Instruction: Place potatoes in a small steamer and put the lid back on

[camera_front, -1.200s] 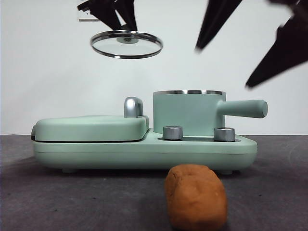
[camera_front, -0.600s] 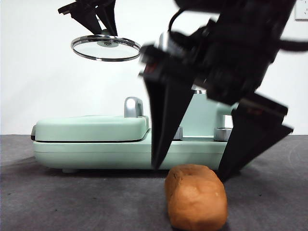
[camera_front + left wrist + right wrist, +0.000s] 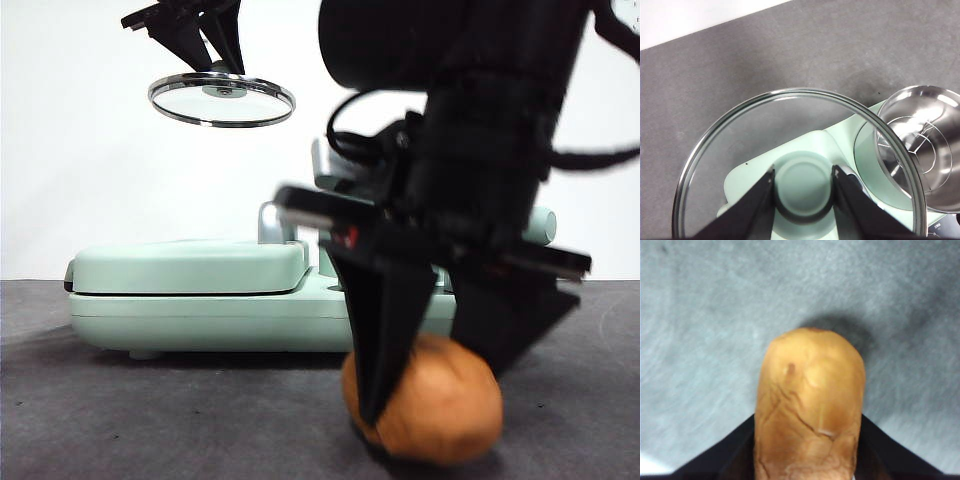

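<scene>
Right tool [image 3: 430,395] closes its 2 jaws astride the firm, matte potato [image 3: 809,410] at midlength, lower right; left tool [image 3: 804,187] grips the fragile lid's [image 3: 222,100] knob.

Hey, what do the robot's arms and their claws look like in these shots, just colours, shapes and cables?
Both are black. The right claw has two flat, wedge-shaped jaws tapering to points, mounted on a bulky dark wrist block with a thick round housing above. A looped black cable hangs beside it, and a small red mark shows near one jaw's base. The left claw has the same matte black tapering jaws, seen high up and slimmer.
</scene>
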You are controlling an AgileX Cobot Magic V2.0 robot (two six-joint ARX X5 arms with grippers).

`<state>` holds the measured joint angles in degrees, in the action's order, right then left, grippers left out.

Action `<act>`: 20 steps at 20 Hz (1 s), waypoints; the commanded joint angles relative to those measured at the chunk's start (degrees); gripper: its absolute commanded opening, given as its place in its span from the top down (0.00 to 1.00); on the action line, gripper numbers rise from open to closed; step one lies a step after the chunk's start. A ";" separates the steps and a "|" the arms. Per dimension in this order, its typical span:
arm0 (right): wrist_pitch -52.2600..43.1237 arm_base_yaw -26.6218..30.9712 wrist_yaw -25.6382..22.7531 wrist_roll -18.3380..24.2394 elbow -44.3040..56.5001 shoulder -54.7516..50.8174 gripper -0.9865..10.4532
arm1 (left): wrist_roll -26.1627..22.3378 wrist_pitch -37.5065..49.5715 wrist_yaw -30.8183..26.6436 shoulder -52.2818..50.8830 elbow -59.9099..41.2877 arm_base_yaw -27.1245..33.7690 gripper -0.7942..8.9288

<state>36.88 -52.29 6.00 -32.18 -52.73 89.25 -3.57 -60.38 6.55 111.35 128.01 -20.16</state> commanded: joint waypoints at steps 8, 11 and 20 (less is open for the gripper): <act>22.36 12.61 -1.77 17.92 -36.04 4.37 0.80 | 0.17 1.29 0.33 -0.59 2.21 1.18 0.90; 26.56 19.04 -1.95 21.44 -50.07 11.26 0.80 | 0.20 1.25 0.35 -0.59 2.19 1.16 0.90; 30.60 24.74 -1.33 24.17 -72.65 31.06 0.80 | 0.20 1.14 0.37 -0.59 2.19 1.03 0.90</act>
<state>67.48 -27.18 4.51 -8.75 -123.63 119.04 -3.55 -60.40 6.52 111.35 128.01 -18.90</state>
